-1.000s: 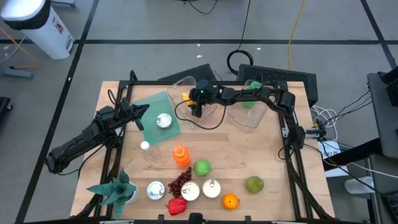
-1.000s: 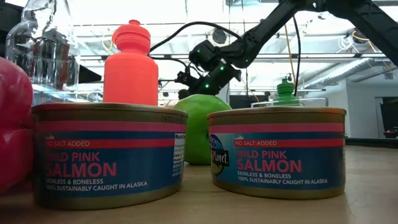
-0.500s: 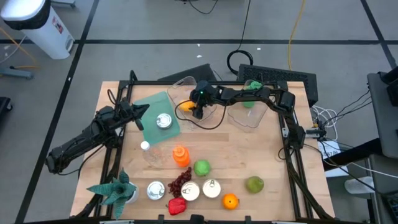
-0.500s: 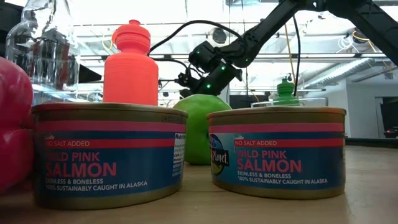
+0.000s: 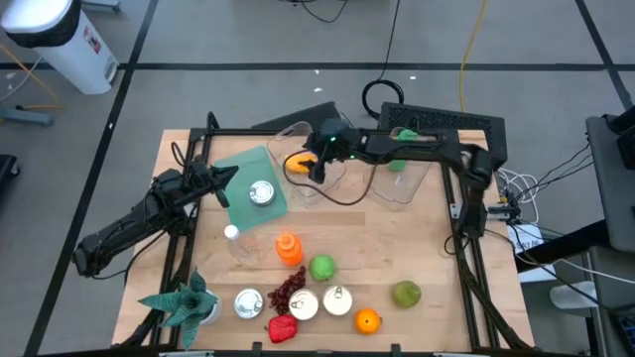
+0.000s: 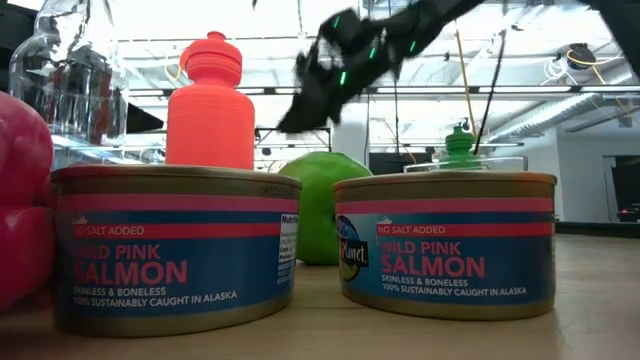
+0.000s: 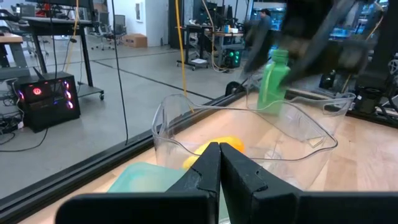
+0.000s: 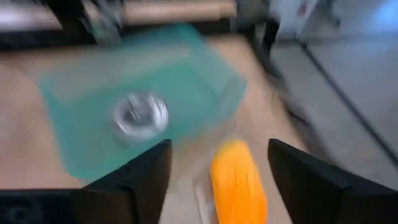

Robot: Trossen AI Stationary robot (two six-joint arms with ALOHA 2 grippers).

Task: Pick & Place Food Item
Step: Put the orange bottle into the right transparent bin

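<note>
A yellow-orange food item (image 5: 296, 160) lies on the bottom of a clear plastic container (image 5: 298, 139) at the far middle of the table; it also shows in the left wrist view (image 7: 219, 145) and the right wrist view (image 8: 238, 182). My right gripper (image 5: 312, 169) hangs open above that container, with the item below and beyond its fingers (image 8: 134, 180); in the low view my right gripper (image 6: 302, 115) is high over the table. My left gripper (image 5: 230, 175) rests shut at the left, beside a teal tray (image 5: 243, 169), its fingers (image 7: 217, 167) pointing level toward the container.
A tin can (image 5: 261, 192) sits on the teal tray. A green bottle (image 5: 397, 164) stands in a second clear container (image 5: 402, 188). Near the front are an orange bottle (image 5: 288, 248), a green apple (image 5: 322, 267), salmon cans (image 6: 445, 240), grapes, a pear (image 5: 405, 294) and a plant (image 5: 184, 302).
My right gripper has risen out of the clear container, most of it in the last half second, staying open. The yellow-orange item stays in the container.
</note>
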